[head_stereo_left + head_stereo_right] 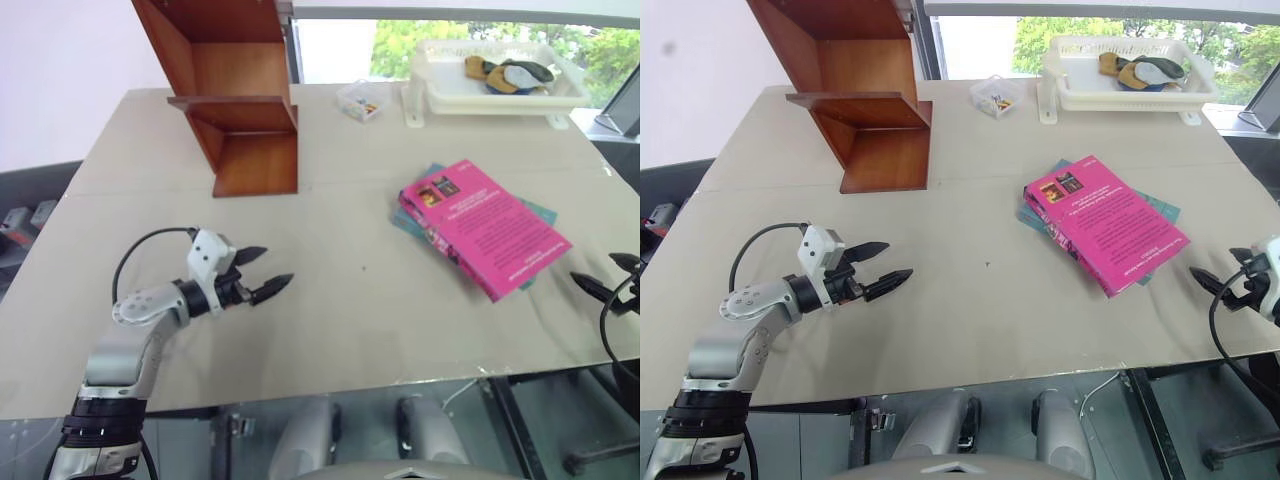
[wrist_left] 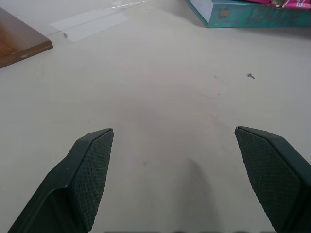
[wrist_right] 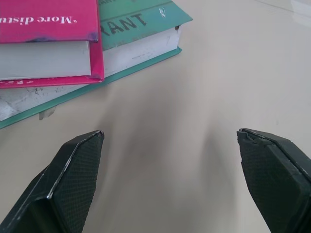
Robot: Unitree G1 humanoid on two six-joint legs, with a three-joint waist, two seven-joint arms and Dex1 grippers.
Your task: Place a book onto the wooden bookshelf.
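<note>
the pink book (image 1: 484, 226) lies flat on the pale table (image 1: 330, 300), stacked on top of a thinner teal book (image 1: 540, 212) whose edges stick out from under it, on the right half of the tabletop. the wooden bookshelf (image 1: 232, 95) stands at the far left of the table, well apart from the books, with nothing on its shelf board. the left gripper (image 1: 262, 272) hovers over bare table on the near left, its two black fingers spread wide and holding nothing. the right gripper (image 1: 1218, 272) sits at the near right edge, just beside the books' near corner; in the right wrist view its fingers (image 3: 73, 179) are also spread wide, with the book corners ahead of them and not touched. a white tray (image 1: 497, 95) with some cloth items and a small clear box (image 1: 359, 101) sit at the far edge
</note>
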